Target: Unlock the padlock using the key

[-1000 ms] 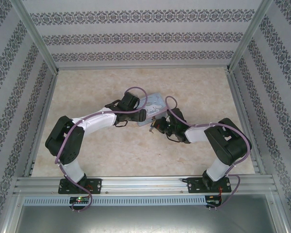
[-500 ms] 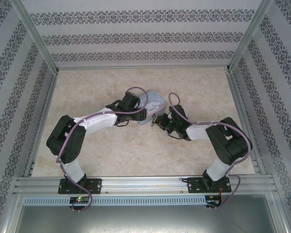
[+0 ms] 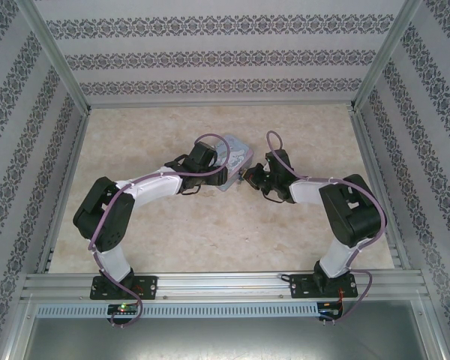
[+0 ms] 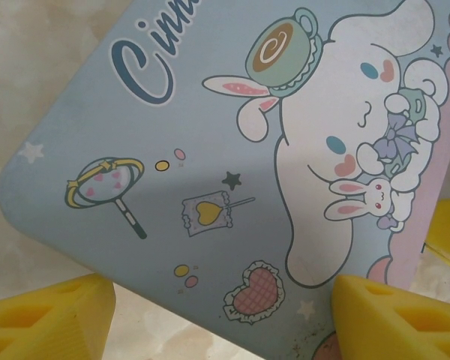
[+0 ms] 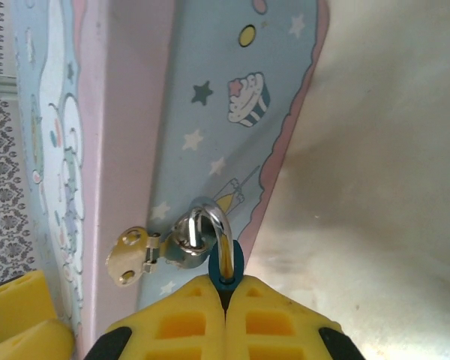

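Your right gripper (image 5: 225, 294) is pinching the padlock (image 5: 226, 268): in the right wrist view the two yellow fingers (image 5: 277, 322) are pressing flat against each other, and only the lock's small teal top is poking out between their tips. The silver shackle (image 5: 210, 219) is rising out of that teal top and looping through the latch on the front wall of the light blue cartoon tin (image 5: 217, 112), so the lock is hanging at the tin's front edge, touching the wall just below the pink rim of the lid. A small brass hasp plate (image 5: 131, 255) is sticking out beside the shackle, towards the lid. Past the tin's wall, the marbled table (image 5: 375, 187) is lying bare. From above, you are reaching in with both arms so that they meet at the middle of the table, the right gripper coming at the tin from its right side and the left gripper (image 3: 217, 180) from its left, with the tin sitting between them. Your left gripper is standing wide: in the left wrist view its yellow fingers (image 4: 49, 319) are sitting far apart at the bottom corners, bracketing one corner of the tin's printed lid. The left-hand finger is sitting just off the lid's edge, while the other one is overlapping the lid, and I cannot tell whether it is touching it.
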